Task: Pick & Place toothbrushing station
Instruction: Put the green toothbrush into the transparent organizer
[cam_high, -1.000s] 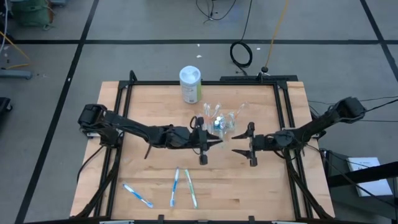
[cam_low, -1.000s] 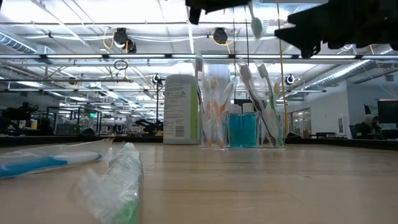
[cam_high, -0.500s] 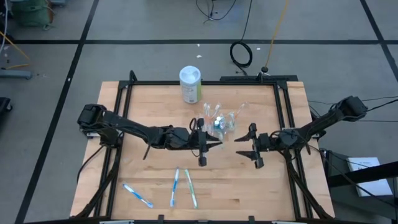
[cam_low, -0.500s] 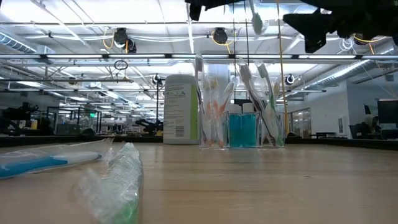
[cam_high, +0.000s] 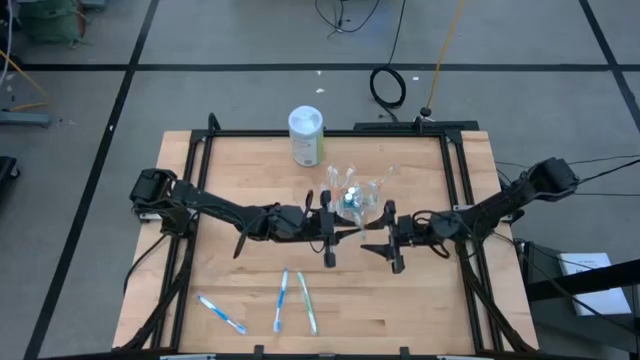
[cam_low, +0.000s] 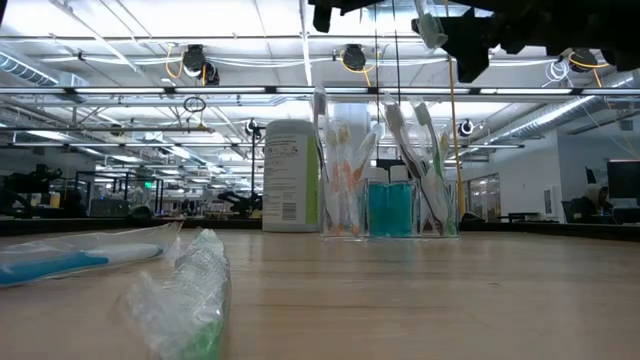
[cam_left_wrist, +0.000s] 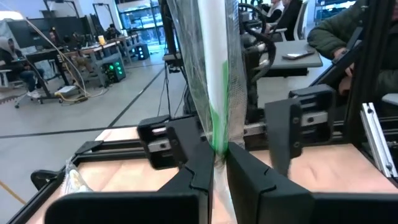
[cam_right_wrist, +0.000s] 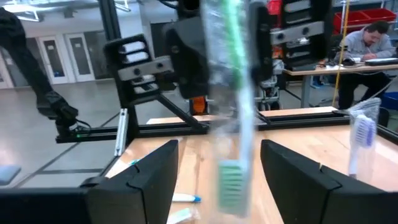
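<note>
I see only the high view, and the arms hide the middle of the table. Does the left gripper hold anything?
Observer: Yes. The left wrist view shows the left gripper shut on a wrapped green toothbrush.
Operator: Does the right gripper grip it too?
Observer: No. The right gripper is open, and the brush head hangs between its fingers.
Operator: Is the brush close to the table?
Observer: No. In the low view it hangs higher than the top of the clear plastic cup.

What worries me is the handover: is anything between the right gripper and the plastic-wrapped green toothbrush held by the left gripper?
Nothing visible does. The open right gripper directly faces the plastic-wrapped green toothbrush, which is held upright in the shut left gripper above the table.
</note>
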